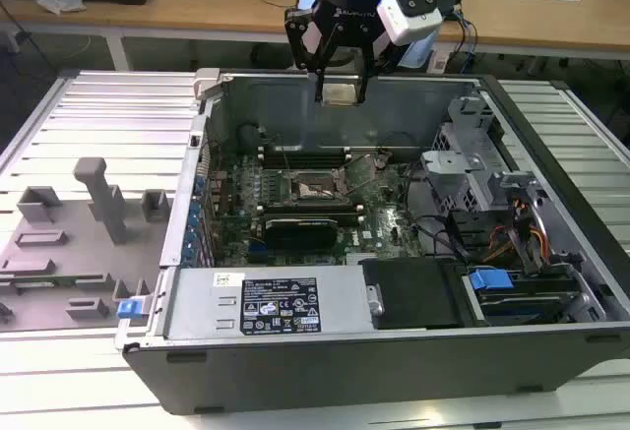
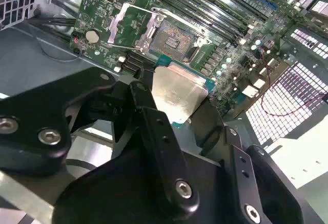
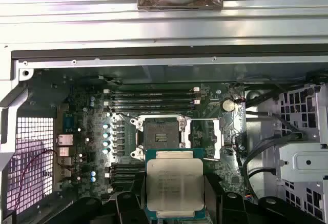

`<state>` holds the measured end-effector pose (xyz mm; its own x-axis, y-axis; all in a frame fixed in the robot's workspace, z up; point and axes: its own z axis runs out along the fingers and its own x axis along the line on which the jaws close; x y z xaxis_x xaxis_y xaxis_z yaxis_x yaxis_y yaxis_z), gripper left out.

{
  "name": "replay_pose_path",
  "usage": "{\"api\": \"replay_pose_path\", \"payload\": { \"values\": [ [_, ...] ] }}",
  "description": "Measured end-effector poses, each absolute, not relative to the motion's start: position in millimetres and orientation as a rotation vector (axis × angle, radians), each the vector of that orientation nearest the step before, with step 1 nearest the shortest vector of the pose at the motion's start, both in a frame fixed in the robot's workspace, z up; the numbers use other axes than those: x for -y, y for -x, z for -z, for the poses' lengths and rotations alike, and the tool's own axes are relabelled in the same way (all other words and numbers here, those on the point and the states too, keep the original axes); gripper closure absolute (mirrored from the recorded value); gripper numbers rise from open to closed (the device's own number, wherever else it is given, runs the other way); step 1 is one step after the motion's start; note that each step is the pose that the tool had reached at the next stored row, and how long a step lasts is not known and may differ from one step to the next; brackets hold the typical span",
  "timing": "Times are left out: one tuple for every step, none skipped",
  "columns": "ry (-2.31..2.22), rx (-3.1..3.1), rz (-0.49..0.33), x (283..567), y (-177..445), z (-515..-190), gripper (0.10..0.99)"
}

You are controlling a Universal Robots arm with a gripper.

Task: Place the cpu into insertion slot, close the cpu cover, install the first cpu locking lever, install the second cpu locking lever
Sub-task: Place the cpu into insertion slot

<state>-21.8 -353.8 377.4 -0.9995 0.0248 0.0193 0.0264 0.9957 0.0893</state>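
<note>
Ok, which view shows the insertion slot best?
The first wrist view: it looks squarely onto the insertion slot, uncovered, beyond the held cpu. The second wrist view shows it obliquely; the exterior view, far off inside the case.

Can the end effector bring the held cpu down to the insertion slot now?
Probably yes: the end effector holds the cpu clear above, the insertion slot lies bare, and the cpu cover is swung aside.

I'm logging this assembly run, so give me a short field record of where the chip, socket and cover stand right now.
gripper: shut on the cpu, above the open computer case
cpu: held in the air, not seated
insertion slot: empty, contacts bare
cpu cover: flipped open beside the slot
</note>
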Motion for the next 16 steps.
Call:
{"api": "replay_pose_path", "payload": {
  "values": [
    [0.040,3.120,0.140,354,22,-377,0.545],
    [0.040,3.120,0.140,354,22,-377,0.545],
    [0.040,3.120,0.140,354,22,-377,0.545],
    [0.040,3.120,0.140,354,22,-377,0.545],
    [0.040,3.120,0.140,354,22,-377,0.545],
    [0.040,3.120,0.140,354,22,-377,0.545],
    [0.040,3.120,0.140,354,22,-377,0.545],
    [0.040,3.120,0.139,354,22,-377,0.545],
    [0.040,3.121,0.137,353,22,-376,0.545],
    [0.040,3.124,0.136,353,23,-373,0.545],
    [0.038,3.127,0.136,352,25,-370,0.545],
    [0.035,3.133,0.136,350,27,-366,0.545],
    [0.032,3.136,0.136,349,30,-363,0.545],
    [0.031,3.137,0.136,348,31,-361,0.545],
    [0.029,3.139,0.136,348,33,-358,0.545],
    [0.027,3.141,0.136,347,35,-355,0.545]
  ]
}}
